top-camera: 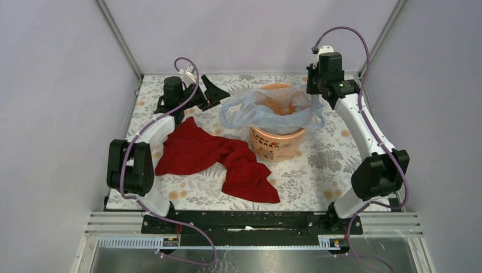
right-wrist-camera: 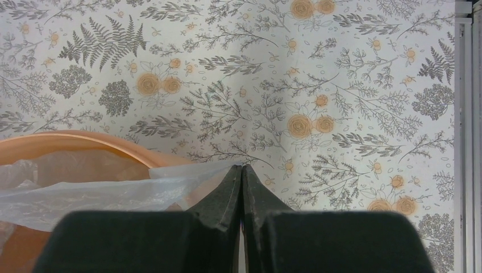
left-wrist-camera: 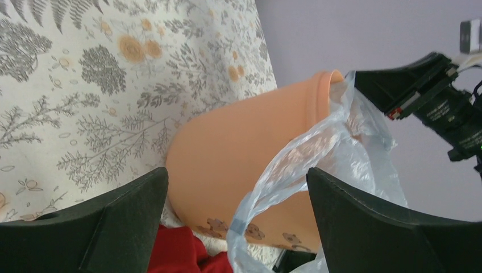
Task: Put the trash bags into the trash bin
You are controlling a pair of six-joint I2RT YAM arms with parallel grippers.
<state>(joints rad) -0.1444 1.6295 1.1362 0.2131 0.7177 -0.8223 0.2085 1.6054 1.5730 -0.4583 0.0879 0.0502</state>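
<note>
The trash bin (top-camera: 277,145), an orange bucket, stands upright mid-table. The pale-blue trash bag (top-camera: 256,111) is draped over its mouth and hangs out past the left rim. My right gripper (top-camera: 312,92) is at the bin's right rim, shut on the bag's edge; in the right wrist view its jaws (right-wrist-camera: 242,168) are pressed together on the film (right-wrist-camera: 102,190) beside the rim (right-wrist-camera: 85,139). My left gripper (top-camera: 218,95) is open and empty, left of the bin; its wrist view shows the bin's side (left-wrist-camera: 244,153) and a bag loop (left-wrist-camera: 341,136) between the fingers (left-wrist-camera: 237,187).
A large red cloth (top-camera: 216,156) lies crumpled on the floral tablecloth (top-camera: 324,170) left of and in front of the bin, and shows in the left wrist view (left-wrist-camera: 176,253). Grey walls enclose the table at back and sides.
</note>
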